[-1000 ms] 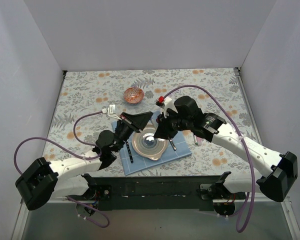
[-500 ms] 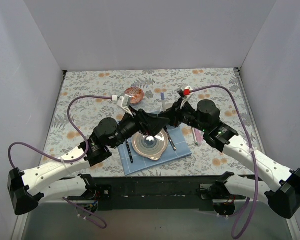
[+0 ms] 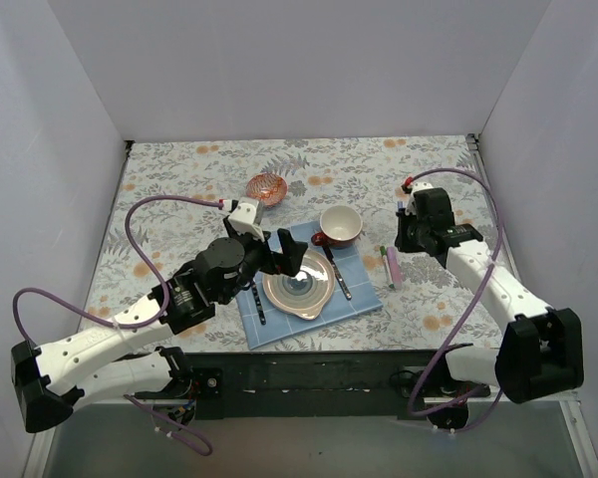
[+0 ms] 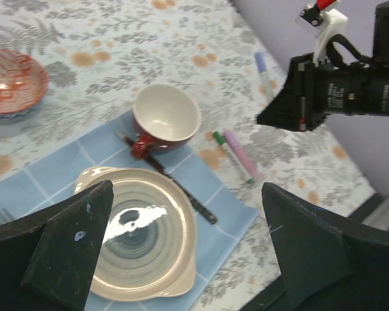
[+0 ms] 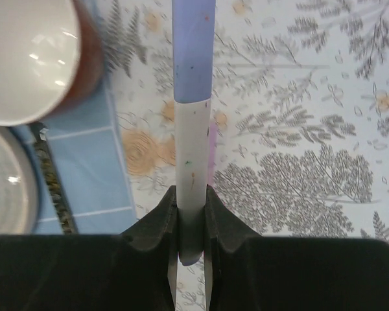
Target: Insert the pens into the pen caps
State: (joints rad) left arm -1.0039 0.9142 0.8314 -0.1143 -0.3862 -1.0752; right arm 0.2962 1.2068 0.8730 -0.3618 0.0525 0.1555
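The right gripper [image 5: 191, 192] squeezes the white and purple pen [image 5: 193, 129] so it cannot wobble; the left gripper [image 4: 187, 194] has its jaws wide apart and empty.

The white plastic pen with a lilac cap [image 5: 193, 129] leaves the right wrist view's top edge, hiding most of a pink pen [image 5: 211, 150].

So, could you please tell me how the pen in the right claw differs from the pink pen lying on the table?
The white pen with the purple end is clamped in the right claw, raised above the floral cloth; the pink pen lies loose on it. The held one is white with a purple end; the pink pen looks pink throughout. Both are slim markers.
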